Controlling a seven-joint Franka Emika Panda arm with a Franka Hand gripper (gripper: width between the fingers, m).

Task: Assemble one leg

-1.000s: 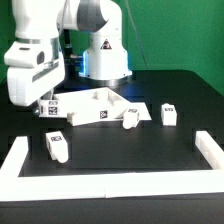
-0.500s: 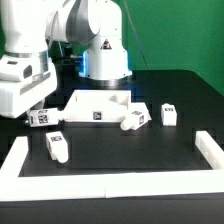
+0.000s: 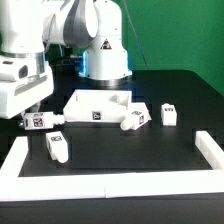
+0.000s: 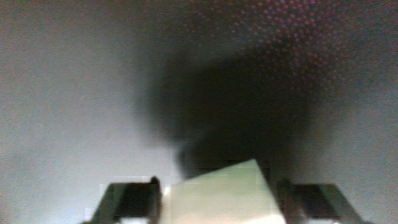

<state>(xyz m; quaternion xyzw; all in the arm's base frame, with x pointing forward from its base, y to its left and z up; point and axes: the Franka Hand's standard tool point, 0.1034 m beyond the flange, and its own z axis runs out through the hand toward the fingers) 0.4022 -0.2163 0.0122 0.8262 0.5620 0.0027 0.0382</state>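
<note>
Black tabletop (image 3: 150, 160) under a green backdrop. At nine o'clock from the square panel (image 3: 95, 104), the gripper (image 3: 35, 117) pinches the leg (image 3: 48, 121), tag outward and lying sideways, likely so its end can be turned toward the panel. Spare legs (image 3: 135, 119) lie at three and seven o'clock. Up close, only a blurred pale wedge shows between the fingers (image 4: 128, 200); the rest is dark.
</note>
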